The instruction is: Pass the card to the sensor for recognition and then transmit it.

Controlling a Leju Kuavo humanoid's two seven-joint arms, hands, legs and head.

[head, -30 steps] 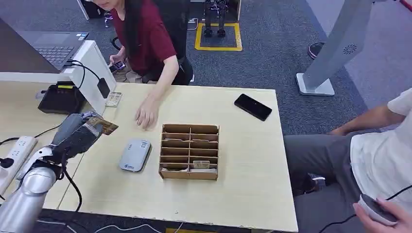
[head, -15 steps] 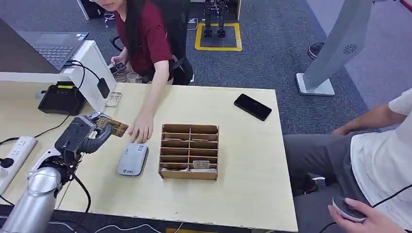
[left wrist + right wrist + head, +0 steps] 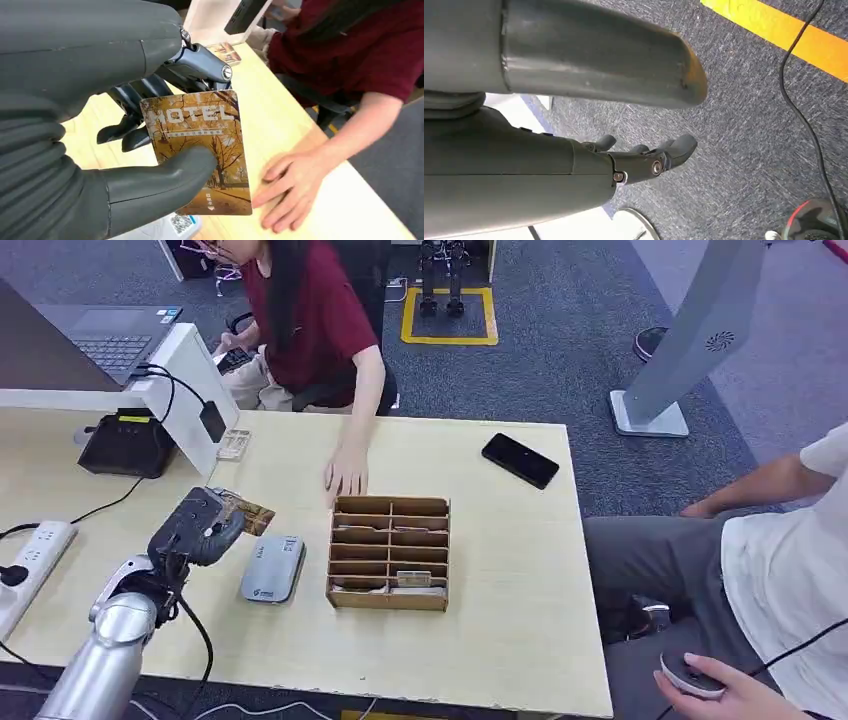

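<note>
My left hand (image 3: 203, 523) pinches a brown hotel card (image 3: 250, 515) between thumb and fingers, just left of and above the grey card sensor (image 3: 272, 567) lying on the wooden table (image 3: 520, 590). In the left wrist view the card (image 3: 200, 145) shows autumn trees and the word HOTEL, with my thumb (image 3: 165, 175) pressed across its face and a corner of the sensor (image 3: 170, 227) beneath it. My right hand (image 3: 644, 160) hangs over grey carpet with its fingers apart and nothing in them.
A wooden card organiser (image 3: 390, 551) stands right of the sensor. A person in a red top rests a hand (image 3: 346, 476) on the table behind the organiser. A black phone (image 3: 520, 460), a card terminal (image 3: 128, 442), a power strip (image 3: 30, 565) and a seated person (image 3: 760, 570) are nearby.
My left hand has carried the card rightward and nearer to the sensor. The person's hand has shifted right from beside the sensor to behind the organiser.
</note>
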